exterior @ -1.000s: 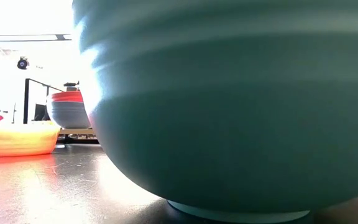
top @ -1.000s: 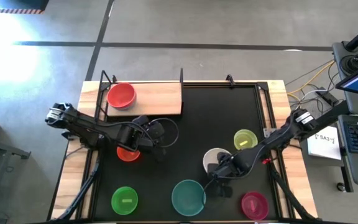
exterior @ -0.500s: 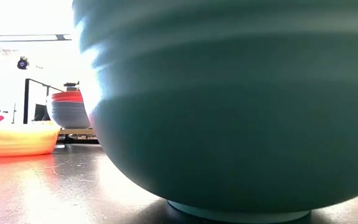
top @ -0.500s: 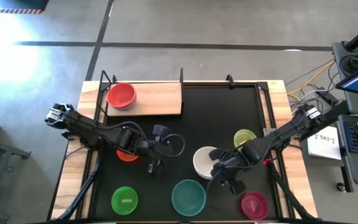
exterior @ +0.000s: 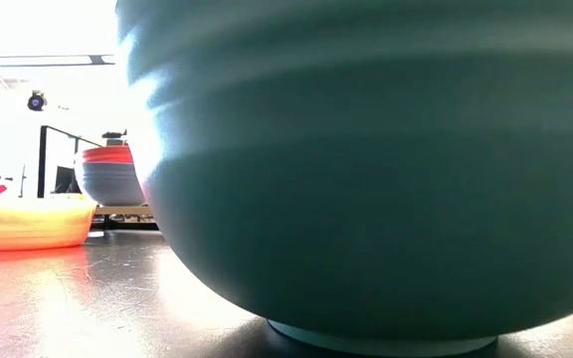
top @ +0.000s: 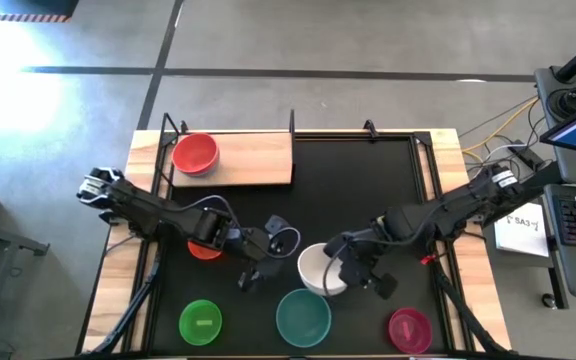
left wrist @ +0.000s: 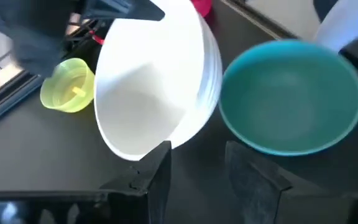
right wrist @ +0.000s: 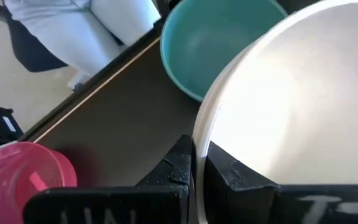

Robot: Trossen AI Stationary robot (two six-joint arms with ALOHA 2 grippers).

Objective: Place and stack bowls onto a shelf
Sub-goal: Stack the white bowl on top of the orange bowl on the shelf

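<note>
**White bowl held up mid-tabletop**

The tabletop (top: 438, 150) carries the shelf (top: 258, 158) at its far left corner, where the red bowl (top: 195, 153) sits. The teal bowl (top: 303, 317) stands at the near edge. Just beyond it, the white bowl (top: 318, 268) hangs tilted, its rim pinched by the right hand (right wrist: 194, 165). The left hand (left wrist: 194, 168) faces it from the other side, fingers parted, gripping nothing. Smaller bowls lie around: orange (top: 204, 248), green (top: 200, 322), magenta (top: 409, 329).

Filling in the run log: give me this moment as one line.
right gripper: shut on white bowl rim, mid-mat | left gripper: open, facing white bowl | shelf: red bowl | teal bowl: on mat
</note>
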